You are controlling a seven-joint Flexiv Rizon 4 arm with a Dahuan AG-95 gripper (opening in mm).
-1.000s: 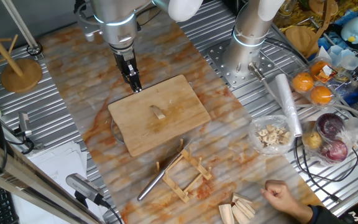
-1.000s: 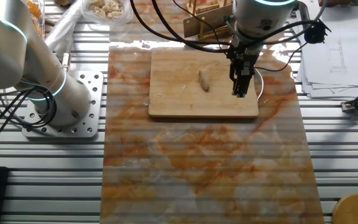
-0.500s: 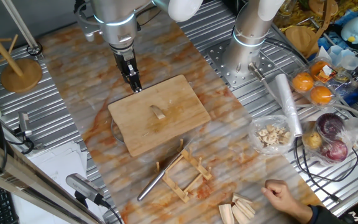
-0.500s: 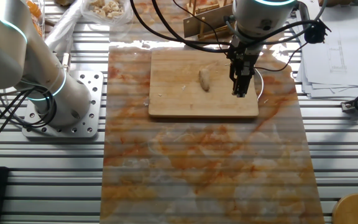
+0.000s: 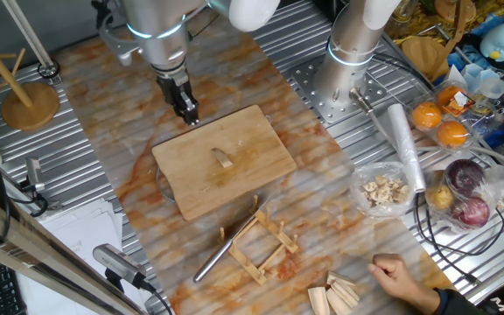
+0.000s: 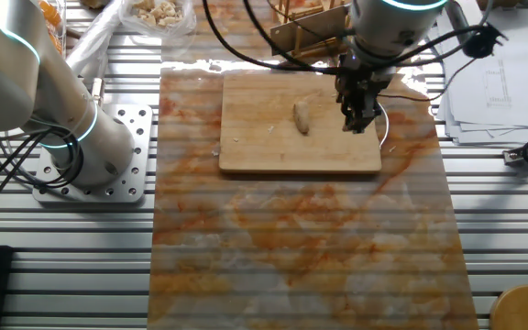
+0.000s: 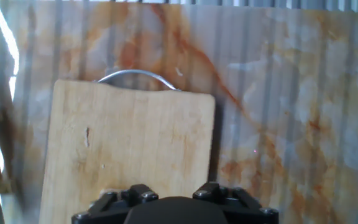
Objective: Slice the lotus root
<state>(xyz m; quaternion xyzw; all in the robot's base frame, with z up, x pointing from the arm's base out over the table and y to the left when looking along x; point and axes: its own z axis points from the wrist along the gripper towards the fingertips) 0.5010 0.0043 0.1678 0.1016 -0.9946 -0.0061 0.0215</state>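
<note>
Jaws: the gripper (image 5: pixel 187 112) shows in all three views, and its jaws are spread; from both fixed cameras they read as one dark block, but the hand view catches both dark fingers at its bottom edge, with a gap between them. Nothing seems to be held.

Position: it hangs over the far-left corner of the cutting board (image 5: pixel 250 153), apart from the root.

Lotus root: the lotus root (image 5: pixel 223 157) lies near the middle of the board, a small tan chunk, whole and uncut as far as I can judge.

Knife: a long metal tool (image 5: pixel 221 252) lies on the table near the wooden rack (image 5: pixel 265 242), well apart from the gripper; it looks like the blade this job needs.

Doing it well: I'd say the arm should fetch that tool by its handle, come back square across the root's long axis, and press straight down so the chunk doesn't roll.

Hard to make out: the hand view misses the root entirely and shows only board (image 7: pixel 129 137) and a metal loop (image 7: pixel 135 76) at its far end. Whether the tool has a cutting edge is too small to tell.

Bystander: a person's hand (image 5: pixel 401 278) rests at the near right, cut off by the frame.
</note>
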